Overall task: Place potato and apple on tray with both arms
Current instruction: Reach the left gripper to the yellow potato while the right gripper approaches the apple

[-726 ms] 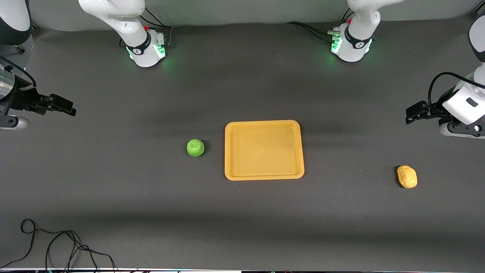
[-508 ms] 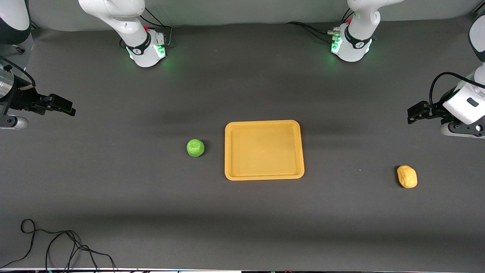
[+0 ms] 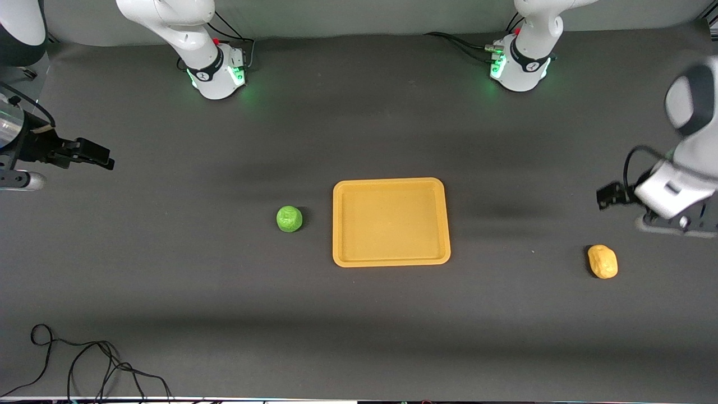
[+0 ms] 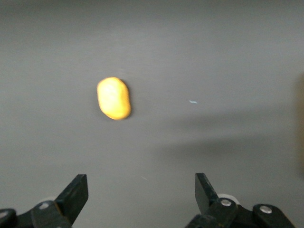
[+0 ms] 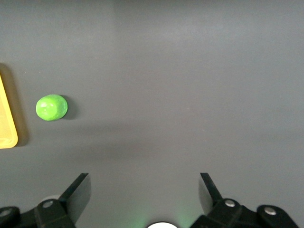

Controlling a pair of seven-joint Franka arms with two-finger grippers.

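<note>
The orange-yellow tray [image 3: 391,185] lies flat and holds nothing at the table's middle. The green apple [image 3: 289,218] sits on the mat beside it, toward the right arm's end; it also shows in the right wrist view [image 5: 52,107]. The yellow-tan potato [image 3: 602,261] lies toward the left arm's end and shows in the left wrist view [image 4: 114,98]. My left gripper [image 3: 604,197] [image 4: 141,190] is open and empty, up over bare mat beside the potato. My right gripper [image 3: 104,157] is open and empty, over the mat at the right arm's end, well apart from the apple [image 5: 145,190].
A loose black cable [image 3: 84,365] lies on the mat at the corner nearest the front camera, at the right arm's end. The tray's corner [image 5: 7,123] shows in the right wrist view. The two arm bases [image 3: 216,73] [image 3: 519,70] stand along the table's back edge.
My left arm has swung down toward the front camera, bringing its open gripper closer to the potato. The right gripper has barely shifted. Apple, potato and tray have not moved.
</note>
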